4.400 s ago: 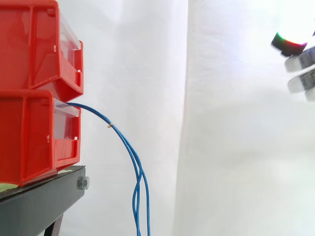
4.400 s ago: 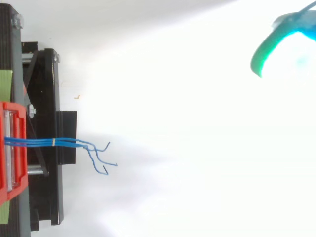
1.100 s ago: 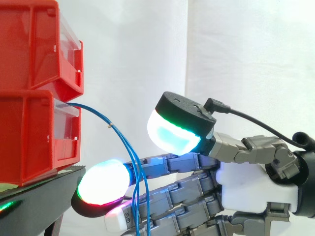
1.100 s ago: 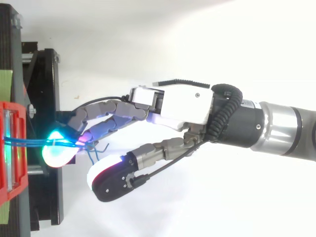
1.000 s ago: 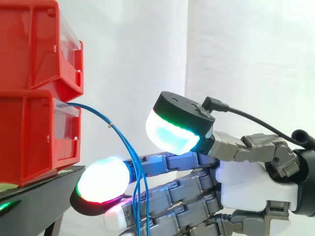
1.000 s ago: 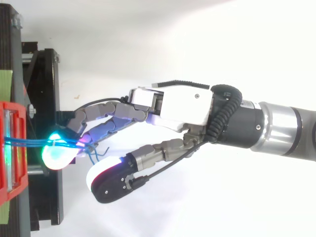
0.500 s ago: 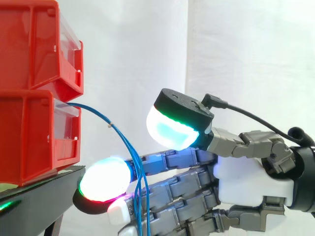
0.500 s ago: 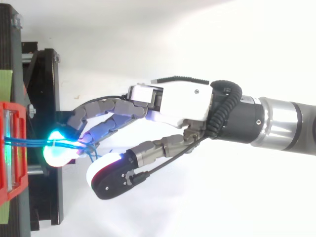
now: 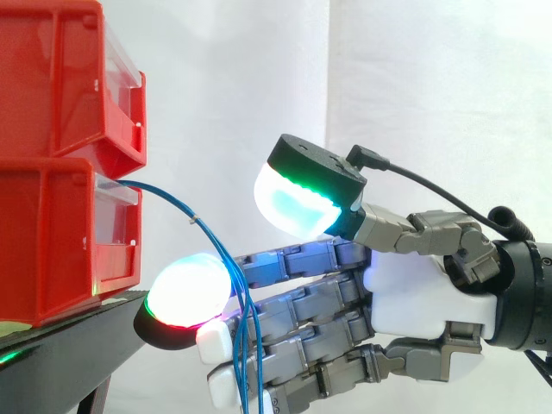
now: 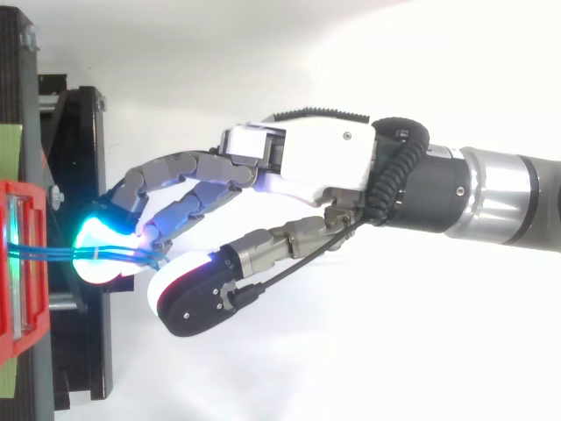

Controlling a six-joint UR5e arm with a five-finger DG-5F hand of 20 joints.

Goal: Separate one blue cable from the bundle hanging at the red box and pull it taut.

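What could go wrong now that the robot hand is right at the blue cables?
1. The blue cables hang close together where the robot hand reaches them, so it might catch several instead of one.
2. Its thumb stands apart from the cables, so a cable could slip away during the pull.
3. The cables come out of the lower red box; a hard tug might shift it.

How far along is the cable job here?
Done: the hand is at the blue cables hanging from the lower red box. In hand: its straight fingers poke among the strands, thumb apart above. Left: pinching one cable and pulling it taut; all hang slack.
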